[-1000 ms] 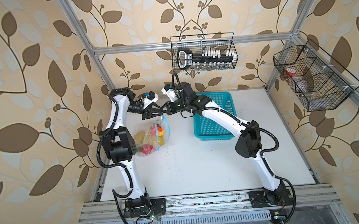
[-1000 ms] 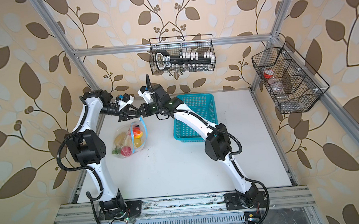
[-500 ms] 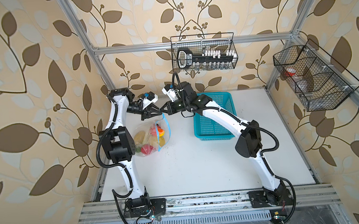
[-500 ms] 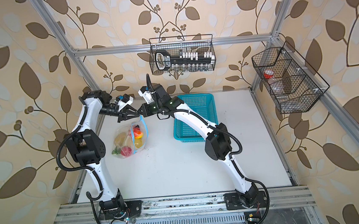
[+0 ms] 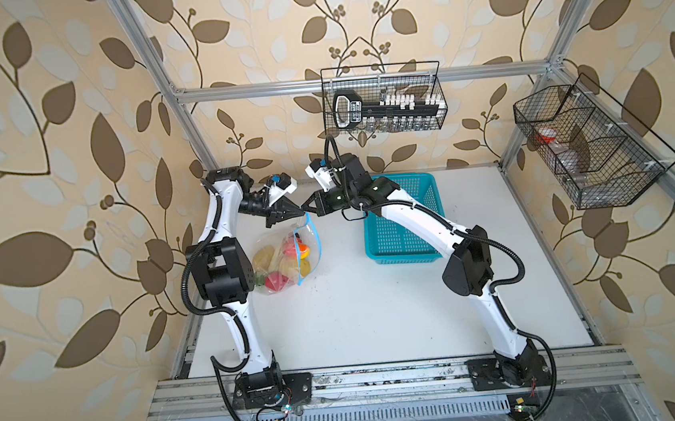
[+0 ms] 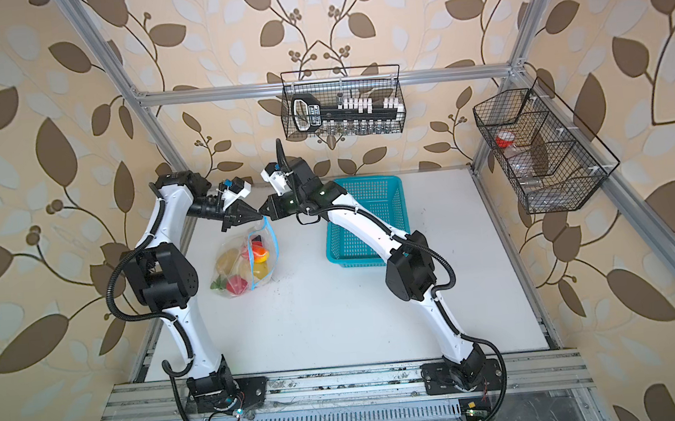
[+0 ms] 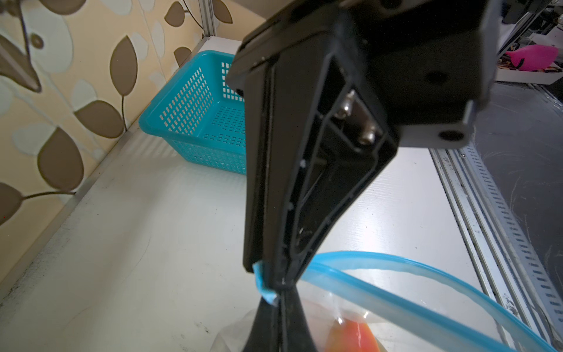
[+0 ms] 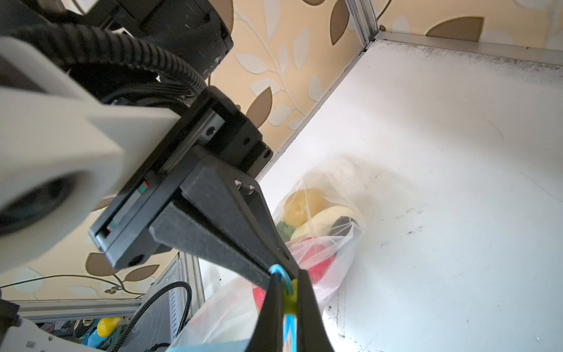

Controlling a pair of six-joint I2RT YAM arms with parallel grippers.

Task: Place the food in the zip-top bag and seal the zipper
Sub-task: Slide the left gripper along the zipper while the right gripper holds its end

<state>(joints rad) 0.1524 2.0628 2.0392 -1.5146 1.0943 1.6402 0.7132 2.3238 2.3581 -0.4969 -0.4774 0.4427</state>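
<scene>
The clear zip-top bag (image 5: 280,262) (image 6: 240,266) hangs from its upper corner, its lower part resting on the white table. The food (image 5: 286,262) (image 8: 316,213) lies inside: tan potatoes, a white vegetable and red fruits. My left gripper (image 5: 300,213) (image 7: 281,297) is shut on the end of the blue zipper (image 7: 396,292) (image 5: 316,238). My right gripper (image 5: 306,211) (image 8: 288,292) meets it tip to tip, shut on the yellow slider tab (image 8: 290,300). The zipper's two strips stand apart in the left wrist view.
A turquoise perforated basket (image 5: 402,231) (image 6: 365,234) (image 7: 189,109) stands at the back of the table, under my right arm. Black wire baskets (image 5: 382,103) hang on the back and right walls. The left wall runs close beside the bag.
My left gripper's jaws have closed onto the zipper's end. The right gripper has stayed shut on the slider, and the bag has barely moved.
</scene>
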